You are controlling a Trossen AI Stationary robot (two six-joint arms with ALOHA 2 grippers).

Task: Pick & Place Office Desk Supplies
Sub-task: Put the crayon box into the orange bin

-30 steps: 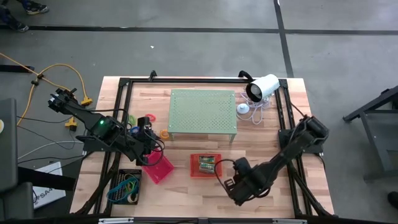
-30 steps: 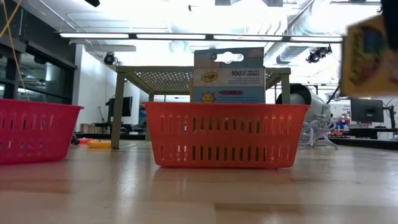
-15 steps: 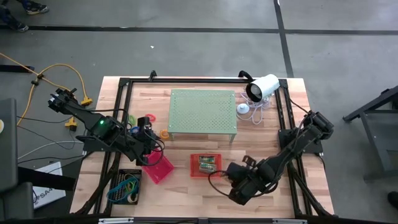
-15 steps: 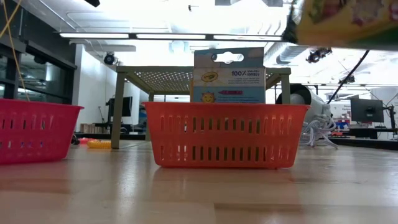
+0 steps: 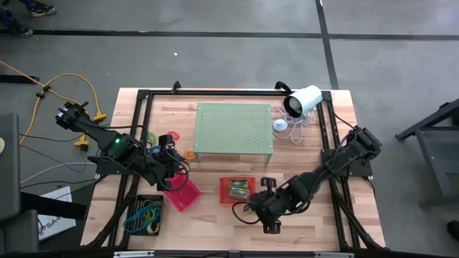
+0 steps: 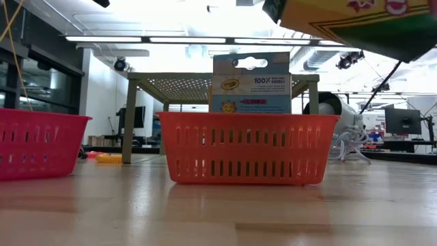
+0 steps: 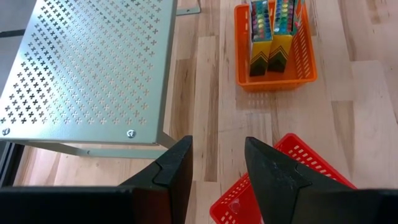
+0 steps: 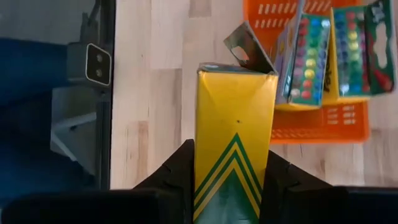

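My right gripper (image 8: 229, 163) is shut on a yellow pack with green chevrons (image 8: 231, 106) and hovers at the near side of the red-orange tray (image 5: 237, 190). That tray holds two marker packs (image 8: 323, 59), which stand upright in the low view (image 6: 251, 83). My left gripper (image 7: 217, 163) is open and hangs over a corner of the pink tray (image 7: 280, 190). The black tray (image 5: 146, 213) contains coloured rubber bands. Pink and orange rings (image 5: 163, 138) lie near the green stand. My right gripper pinches the yellow pack by its near end (image 8: 229, 177) between the two fingers (image 8: 184, 169). The pack runs along the fingers and sticks out ahead of them, its opened flap (image 8: 249, 46) foremost. It is lifted clear of the table and tilted (image 6: 362, 24), above tray height.
The pale green perforated stand (image 5: 234, 129) occupies the table's far middle. A white camera (image 5: 303, 102) with its cord sits at the far right. Black frame rails (image 5: 328, 129) run along the table's sides. Bare wood (image 5: 208, 215) shows between the trays along the near edge.
My right gripper has carried the yellow pack toward the table's left, up to the near side of the red-orange tray. In the low view the pack went from the right edge to the top of the picture and tipped from upright to nearly level.
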